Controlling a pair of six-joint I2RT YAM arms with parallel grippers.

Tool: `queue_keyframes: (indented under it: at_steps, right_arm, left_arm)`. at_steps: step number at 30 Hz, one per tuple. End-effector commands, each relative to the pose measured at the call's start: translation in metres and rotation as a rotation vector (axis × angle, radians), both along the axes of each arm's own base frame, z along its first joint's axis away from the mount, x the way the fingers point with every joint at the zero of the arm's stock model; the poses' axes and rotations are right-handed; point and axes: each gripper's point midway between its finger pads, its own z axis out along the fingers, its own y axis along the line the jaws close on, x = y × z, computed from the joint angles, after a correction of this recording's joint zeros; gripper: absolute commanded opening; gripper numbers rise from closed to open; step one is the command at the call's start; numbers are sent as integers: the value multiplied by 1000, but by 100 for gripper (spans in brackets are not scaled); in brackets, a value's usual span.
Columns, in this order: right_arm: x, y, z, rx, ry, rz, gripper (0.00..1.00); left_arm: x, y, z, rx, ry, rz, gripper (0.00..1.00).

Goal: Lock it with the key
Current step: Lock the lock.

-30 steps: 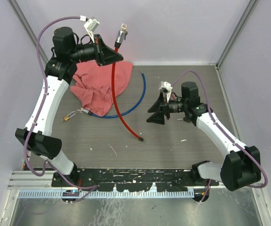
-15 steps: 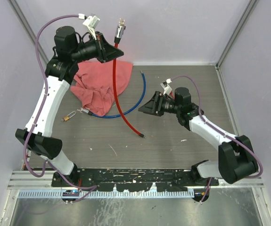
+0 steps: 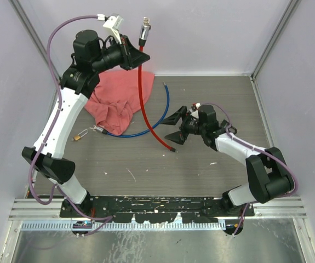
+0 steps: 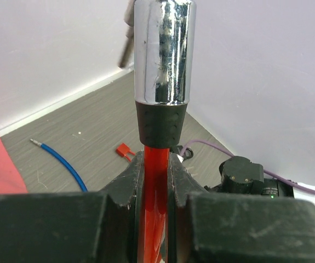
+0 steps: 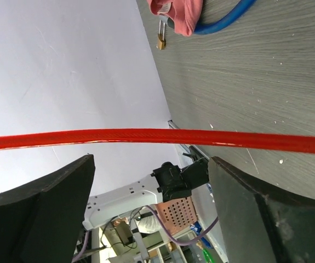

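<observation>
High by the back wall, the left gripper [image 4: 155, 171] clamps the red cable [image 3: 142, 82] just under its chrome head [image 3: 144, 28]. Lower down, the right gripper [image 3: 174, 127] gapes wide and empty, with the cable crossing before it. The brass padlock [image 3: 80, 135] lies on the table beside the pink cloth [image 3: 113, 98] and blue cable [image 3: 164, 112].

Cable: we're seeing a glossy red plastic-coated cable [image 3: 142, 82], solid red end to end.
Barrel: our mirror-silver chrome metal barrel [image 4: 162, 49], above a black dimpled rubber collar [image 4: 161, 123].
Second cable: we spot a thin blue cable [image 3: 168, 104], plain blue.
Cloth: a crumpled salmon-pink cloth [image 3: 116, 101], unpatterned.
Padlock: we catch a small brass padlock [image 3: 80, 135], golden.
Table: grey wood-grain tabletop [image 3: 228, 104], finely streaked.
</observation>
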Motion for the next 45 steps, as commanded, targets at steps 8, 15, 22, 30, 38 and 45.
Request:
queue_keyframes:
  at_steps: [8,15,22,30,38,45]
  right_arm:
    - [0,-5,9,33,176,-46,93]
    - [17,1,3,64,244,-108,85]
    - [32,-1,2,99,285,-195,84]
    - [34,5,-13,74,331,-217,83]
    - [29,25,-19,57,350,-182,81]
    - [40,37,-10,99,349,-177,74]
  left_arm:
    - [-5,6,67,-53,-222,145,0]
    - [-16,0,83,-94,-247,155,0]
    - [-28,-4,93,-114,-255,151,0]
    - [-48,-1,107,-149,-280,144,0]
    - [-61,4,122,-193,-314,133,0]
    - [-71,3,127,-227,-319,97,0]
